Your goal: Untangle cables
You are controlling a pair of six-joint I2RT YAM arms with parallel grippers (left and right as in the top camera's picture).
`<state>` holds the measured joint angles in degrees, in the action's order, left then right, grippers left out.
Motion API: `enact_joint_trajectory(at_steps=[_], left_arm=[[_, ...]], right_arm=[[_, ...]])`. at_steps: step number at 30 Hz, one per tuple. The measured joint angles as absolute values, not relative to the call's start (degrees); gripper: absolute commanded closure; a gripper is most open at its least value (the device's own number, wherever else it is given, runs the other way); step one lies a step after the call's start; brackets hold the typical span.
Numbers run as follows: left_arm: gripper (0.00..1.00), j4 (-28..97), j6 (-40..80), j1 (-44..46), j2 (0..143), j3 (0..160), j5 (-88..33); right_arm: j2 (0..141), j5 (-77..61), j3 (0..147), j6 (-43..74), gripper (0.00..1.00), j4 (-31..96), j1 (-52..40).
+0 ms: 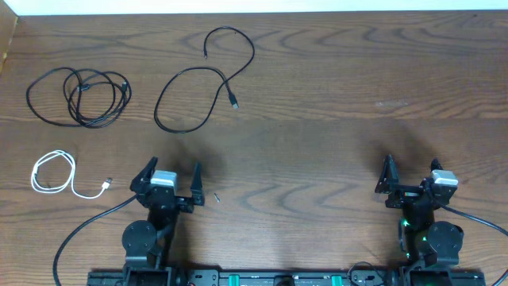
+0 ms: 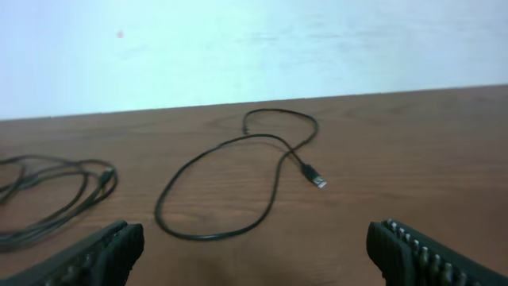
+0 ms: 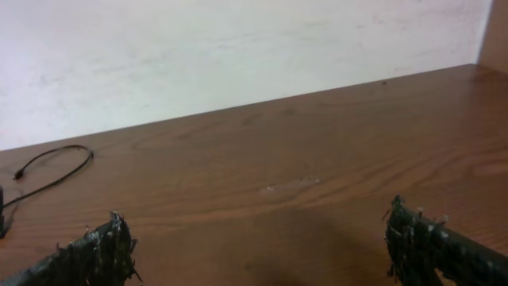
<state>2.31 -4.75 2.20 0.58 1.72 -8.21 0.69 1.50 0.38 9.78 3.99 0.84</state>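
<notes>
Your left gripper (image 1: 172, 168) is sitting near the front edge of the table (image 1: 333, 95), jaws spread wide and holding nothing. The right gripper (image 1: 411, 168) is waiting well off to the right, equally spread and empty.

All three cables are lying on the left half. The long black cable (image 1: 75, 99) is bunching in overlapping loops at the far left. The shorter black cable (image 1: 224, 77) is curling just right of it and crossing over itself. The white cable (image 1: 35, 173) is resting near, just left of the left gripper.

None seems to be touching another, so I am judging the bunched one to be the remaining work. You should be reaching with the left arm, aiming at a plug end rather than the stacked loops. Be pinching one strand only and drawing it slowly toward bare wood.
</notes>
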Motion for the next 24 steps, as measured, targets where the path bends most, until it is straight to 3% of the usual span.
enact_joint_trajectory(at_steps=[24], left_arm=[[0.04,2.68,-3.16,2.46,0.58,1.72,-1.28]], right_arm=[[0.69,1.5,0.38,9.78,0.01,3.99,0.84]])
